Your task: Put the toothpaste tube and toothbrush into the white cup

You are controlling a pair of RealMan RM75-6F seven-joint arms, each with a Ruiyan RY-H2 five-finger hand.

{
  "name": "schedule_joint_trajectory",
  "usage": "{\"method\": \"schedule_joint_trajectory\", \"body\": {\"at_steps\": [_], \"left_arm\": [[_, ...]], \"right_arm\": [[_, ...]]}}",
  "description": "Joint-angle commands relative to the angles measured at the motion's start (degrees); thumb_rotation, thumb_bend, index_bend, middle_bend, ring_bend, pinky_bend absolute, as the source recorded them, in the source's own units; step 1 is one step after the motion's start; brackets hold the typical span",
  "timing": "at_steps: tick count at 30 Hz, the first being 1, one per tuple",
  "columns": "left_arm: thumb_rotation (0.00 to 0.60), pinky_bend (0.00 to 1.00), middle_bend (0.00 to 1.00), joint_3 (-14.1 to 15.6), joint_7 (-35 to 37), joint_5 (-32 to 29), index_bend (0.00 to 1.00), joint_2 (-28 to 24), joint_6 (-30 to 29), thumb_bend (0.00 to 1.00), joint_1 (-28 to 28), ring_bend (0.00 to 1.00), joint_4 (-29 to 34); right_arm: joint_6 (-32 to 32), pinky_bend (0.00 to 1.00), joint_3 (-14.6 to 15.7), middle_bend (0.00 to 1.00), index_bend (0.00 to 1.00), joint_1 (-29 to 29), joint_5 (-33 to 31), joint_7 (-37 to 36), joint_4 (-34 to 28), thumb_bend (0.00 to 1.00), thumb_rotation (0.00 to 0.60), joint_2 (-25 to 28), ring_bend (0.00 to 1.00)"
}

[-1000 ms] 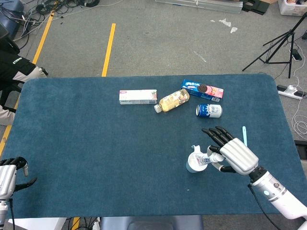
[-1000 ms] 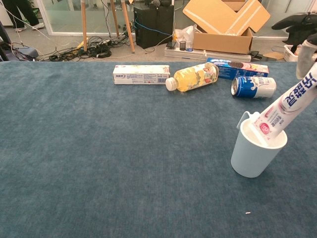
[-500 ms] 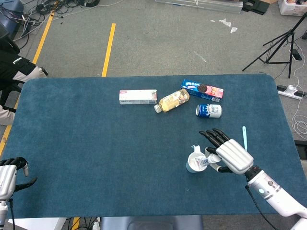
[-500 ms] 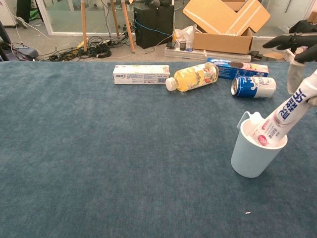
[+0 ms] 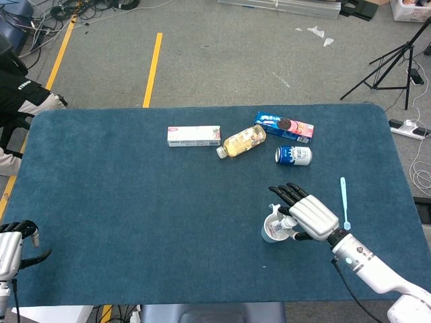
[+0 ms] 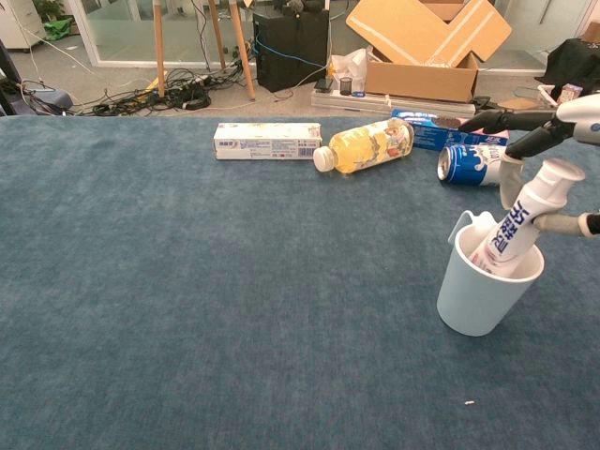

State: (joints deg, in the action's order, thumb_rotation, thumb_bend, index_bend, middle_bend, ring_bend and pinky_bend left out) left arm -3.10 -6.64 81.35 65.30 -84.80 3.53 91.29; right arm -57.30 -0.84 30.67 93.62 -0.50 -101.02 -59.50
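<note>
Over the last second the toothpaste tube (image 6: 518, 229) was lowered deeper into the white cup (image 6: 481, 292): a second before, most of its length had stood out above the rim at a slant, whereas now its lower part was sunk inside and only the upper part and the cap were seen above the rim, leaning toward the right hand (image 5: 306, 217). That hand had been carried down and nearer the cup along with it. In the chest view the tube's cap end was seen pinched between the thumb and one of the fingers (image 6: 514, 119), while the other fingers were spread apart above it. The first half of the task was therefore judged nearly done, with only the release outstanding. The toothbrush (image 5: 345, 202) was left lying flat on the table (image 5: 121, 202), near the right hand on its outer side and well clear of the cup, so it remained to be fetched. The left hand (image 5: 12, 250) was kept at the near left corner, fingers loosely curled and nothing held.
</note>
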Motion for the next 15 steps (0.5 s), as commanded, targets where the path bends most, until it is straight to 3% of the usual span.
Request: {"method": "schedule_joint_trajectory", "body": {"at_steps": [1, 15], "left_arm": [[0.600, 0.35, 0.44, 0.0, 0.0, 0.0, 0.70, 0.0, 0.0, 0.00, 0.0, 0.39, 0.0], [0.600, 0.35, 0.44, 0.0, 0.3, 0.1, 0.70, -0.1, 0.0, 0.00, 0.0, 0.39, 0.1]], "right_arm": [[0.6, 0.06, -0.1, 0.00, 0.65, 0.4, -0.5, 0.2, 0.4, 0.30, 0.600, -0.6, 0.00], [2.8, 0.06, 0.1, 0.00, 0.65, 1.9, -2.4, 0.6, 2.1, 0.30, 0.600, -3.0, 0.00]]}}
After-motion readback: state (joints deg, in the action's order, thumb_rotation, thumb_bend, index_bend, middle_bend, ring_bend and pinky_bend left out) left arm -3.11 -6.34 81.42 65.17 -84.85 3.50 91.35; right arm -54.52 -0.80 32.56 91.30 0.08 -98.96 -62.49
